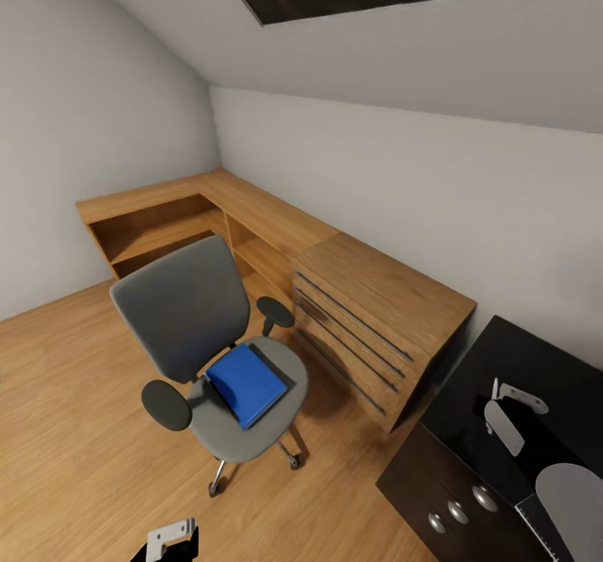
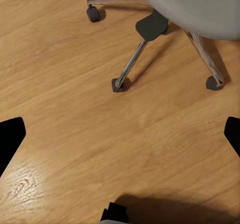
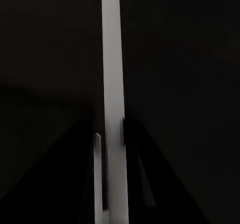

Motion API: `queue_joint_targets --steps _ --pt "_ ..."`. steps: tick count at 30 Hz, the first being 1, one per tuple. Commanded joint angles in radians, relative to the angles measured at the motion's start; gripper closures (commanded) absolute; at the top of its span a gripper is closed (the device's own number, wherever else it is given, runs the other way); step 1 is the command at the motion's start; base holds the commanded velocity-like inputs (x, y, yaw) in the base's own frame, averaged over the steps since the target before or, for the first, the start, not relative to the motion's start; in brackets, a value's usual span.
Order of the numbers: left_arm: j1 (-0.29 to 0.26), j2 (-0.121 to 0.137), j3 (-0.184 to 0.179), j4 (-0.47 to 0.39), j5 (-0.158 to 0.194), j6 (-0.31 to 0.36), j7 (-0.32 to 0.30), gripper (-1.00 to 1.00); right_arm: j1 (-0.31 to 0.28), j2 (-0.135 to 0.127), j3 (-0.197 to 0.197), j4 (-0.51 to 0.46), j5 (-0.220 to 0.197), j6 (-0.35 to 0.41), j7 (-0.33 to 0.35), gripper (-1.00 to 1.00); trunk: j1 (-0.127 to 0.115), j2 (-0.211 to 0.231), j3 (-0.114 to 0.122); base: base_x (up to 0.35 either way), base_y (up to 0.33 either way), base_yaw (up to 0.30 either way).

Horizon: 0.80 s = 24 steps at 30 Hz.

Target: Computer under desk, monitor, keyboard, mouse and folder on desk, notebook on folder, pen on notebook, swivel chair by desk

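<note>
While the left hand (image 1: 172, 537) hangs low over the floor (image 2: 75, 149) with its fingers (image 2: 10, 139) spread wide and nothing between them, the task looks to be at an early stage. Just ahead of that hand stand the chair's (image 2: 200, 8) silver legs and castors. Above them the seat carries the folder (image 1: 247, 384), not yet moved to the desk (image 1: 536, 353).

The folder is a flat, bright blue rectangle. It lies slightly askew on the grey seat between the two black armrests and reaches toward the front edge. Nothing is stacked on it.

The right hand (image 1: 507, 407) is over the glossy black desk, well off to the side of the left hand. Its own camera looks at darkness crossed by a narrow white strip (image 3: 112, 83) that runs down between dim finger shapes. I cannot tell whether the hand is gripping that strip or is loose.

Beyond the chair (image 1: 180, 311) is a light-wood dresser (image 1: 377, 294). The chair sits in front of it, apart from the desk.

By my reading, moving the folder, stacking on it and parking the chair all remain. The rest of the desk layout cannot be judged from here.
</note>
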Motion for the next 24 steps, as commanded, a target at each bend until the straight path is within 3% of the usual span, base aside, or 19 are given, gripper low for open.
queue_joint_targets --steps 1,9,24 --pt "-0.002 0.000 -0.007 -0.003 0.000 -0.005 0.007 -1.00 -0.001 -0.001 0.003 -0.003 -0.007 0.004 -0.006 1.00 0.001 -0.002 -0.002 0.000 0.000 0.000" --pt "-0.002 0.000 -0.007 -0.002 0.000 -0.005 0.008 -1.00 -0.001 0.000 0.006 -0.012 -0.007 0.005 -0.006 1.00 0.001 -0.002 -0.002 0.000 0.000 0.000" --pt "-0.002 0.000 -0.007 -0.002 0.000 -0.005 0.008 -1.00 -0.001 0.000 0.006 -0.014 -0.007 0.006 -0.004 1.00 0.058 -0.107 -0.049 0.000 0.000 0.000"
